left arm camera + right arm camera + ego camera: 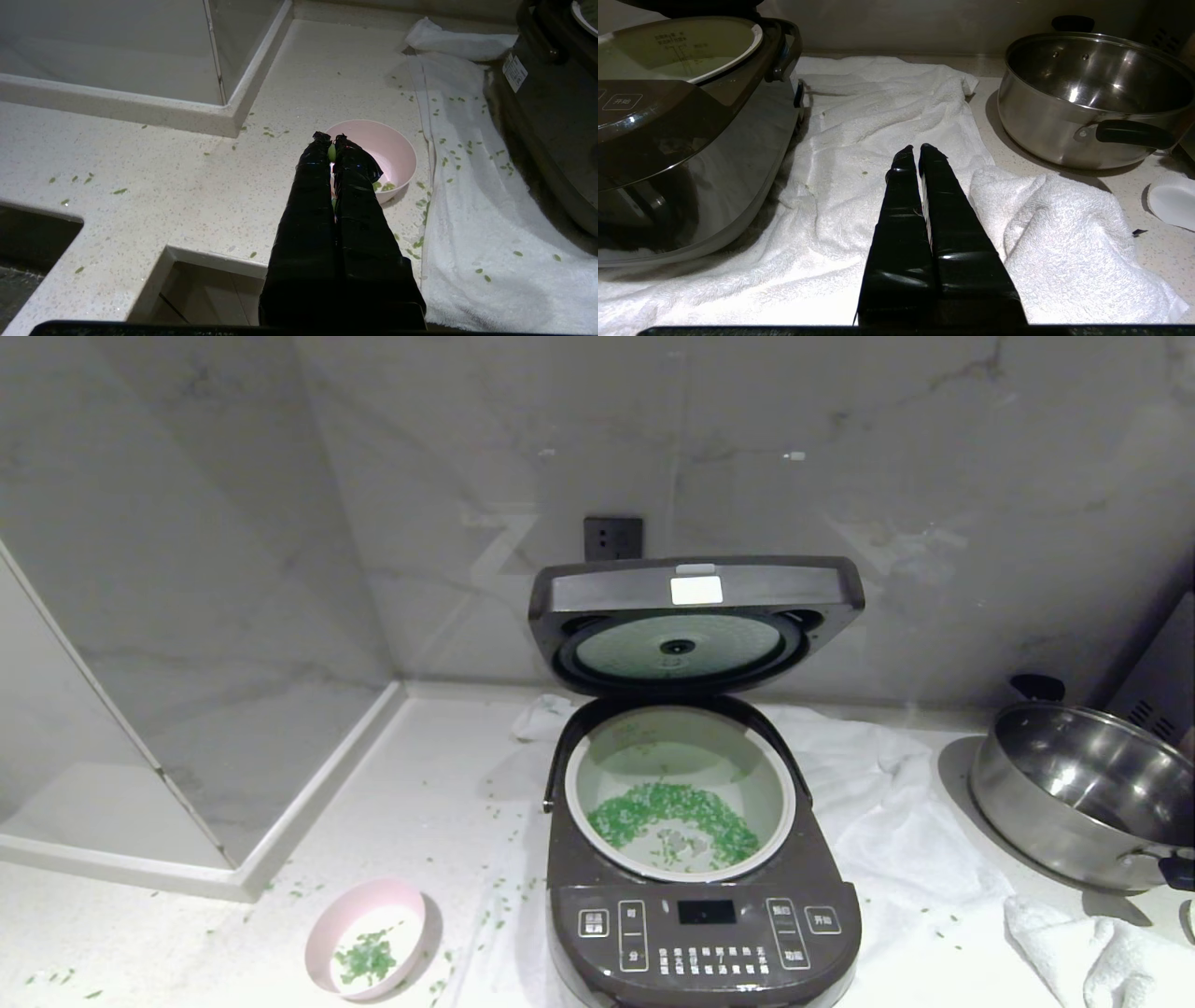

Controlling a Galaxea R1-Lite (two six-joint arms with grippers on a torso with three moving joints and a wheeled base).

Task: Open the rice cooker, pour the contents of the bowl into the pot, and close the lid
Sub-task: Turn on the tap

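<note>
both end effectors nearly shut, the left on a bit of green, the right empty; rice cooker lid up, bowl beside it.

A pale speckled countertop is backed by grey marbled walls; a dark socket is set in the rear wall.

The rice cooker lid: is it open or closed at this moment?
Open. The lid stands raised at the back, its pale inner plate facing forward, and the pot below is uncovered with the green contents visible inside.
</note>
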